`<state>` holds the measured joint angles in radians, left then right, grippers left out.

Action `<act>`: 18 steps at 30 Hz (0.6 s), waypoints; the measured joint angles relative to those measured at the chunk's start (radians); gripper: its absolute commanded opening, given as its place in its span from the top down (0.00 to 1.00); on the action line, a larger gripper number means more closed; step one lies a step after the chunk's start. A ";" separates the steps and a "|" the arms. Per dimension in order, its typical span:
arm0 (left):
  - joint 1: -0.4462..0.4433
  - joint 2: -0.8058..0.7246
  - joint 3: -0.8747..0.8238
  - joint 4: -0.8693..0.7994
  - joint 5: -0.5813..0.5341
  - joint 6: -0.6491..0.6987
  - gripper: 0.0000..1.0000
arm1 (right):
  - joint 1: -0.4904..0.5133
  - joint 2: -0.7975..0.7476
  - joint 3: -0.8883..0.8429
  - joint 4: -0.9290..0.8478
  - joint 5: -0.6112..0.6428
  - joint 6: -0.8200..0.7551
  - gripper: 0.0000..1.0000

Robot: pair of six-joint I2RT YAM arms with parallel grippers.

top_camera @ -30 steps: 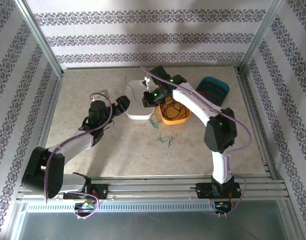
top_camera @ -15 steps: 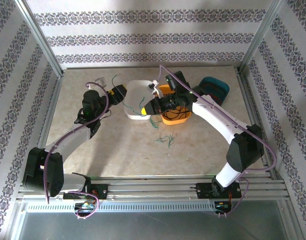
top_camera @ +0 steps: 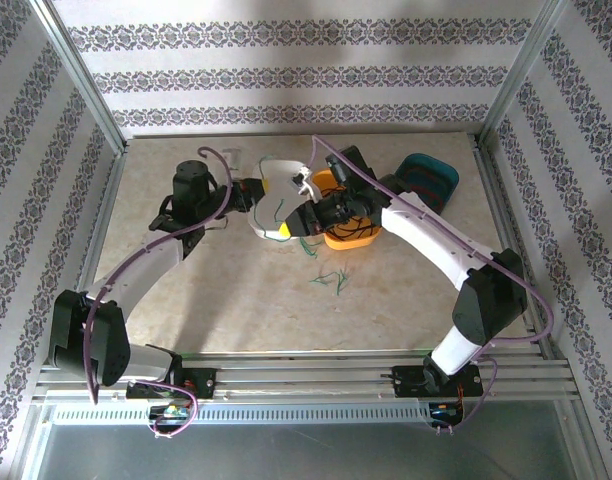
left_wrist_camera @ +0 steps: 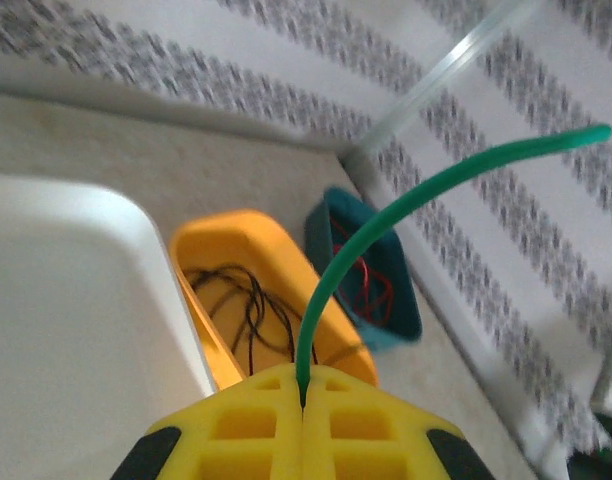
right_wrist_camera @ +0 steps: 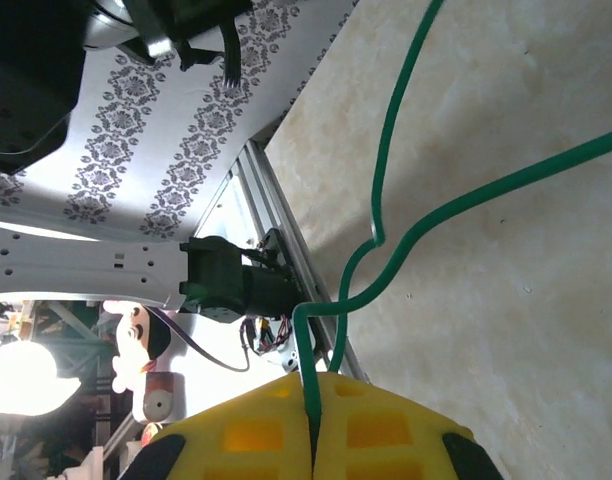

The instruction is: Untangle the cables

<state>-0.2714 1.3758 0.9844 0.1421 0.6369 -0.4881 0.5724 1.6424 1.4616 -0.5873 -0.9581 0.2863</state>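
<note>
Left arm [top_camera: 146, 265]: elbow sharply bent, left of the white tray [left_wrist_camera: 66, 300].
Left tool [left_wrist_camera: 304, 400]: clenched on a thin green cable [left_wrist_camera: 386, 215].
Right arm [top_camera: 426, 235]: elbow bent — right of tray.
Right tool [right_wrist_camera: 314, 415]: pinching green cable.

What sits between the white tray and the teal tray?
The orange tray, holding dark cables, sits between the white tray and the teal tray; clearest in the left wrist view.

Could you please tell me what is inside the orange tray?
Thin black cables lie loosely coiled in the orange tray. In the left wrist view its near end is covered by the left hand, so that part cannot be checked.
</note>
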 measured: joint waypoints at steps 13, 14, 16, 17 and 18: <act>-0.130 0.013 0.052 -0.330 0.111 0.261 0.46 | -0.091 0.004 0.056 0.011 0.019 0.007 1.00; -0.131 0.013 0.052 -0.330 0.095 0.264 0.36 | -0.091 0.004 0.056 0.014 0.023 0.010 1.00; -0.132 0.012 0.051 -0.328 0.031 0.259 0.36 | -0.090 0.005 0.056 0.020 0.031 0.020 1.00; -0.132 0.010 0.047 -0.318 -0.013 0.255 0.29 | -0.090 0.006 0.056 0.024 0.037 0.024 1.00; -0.132 0.006 0.040 -0.307 -0.063 0.247 0.26 | -0.090 0.008 0.056 0.029 0.043 0.028 1.00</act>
<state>-0.4038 1.3815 1.0245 -0.1654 0.5743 -0.2409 0.4820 1.6505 1.5173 -0.5579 -0.9150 0.3145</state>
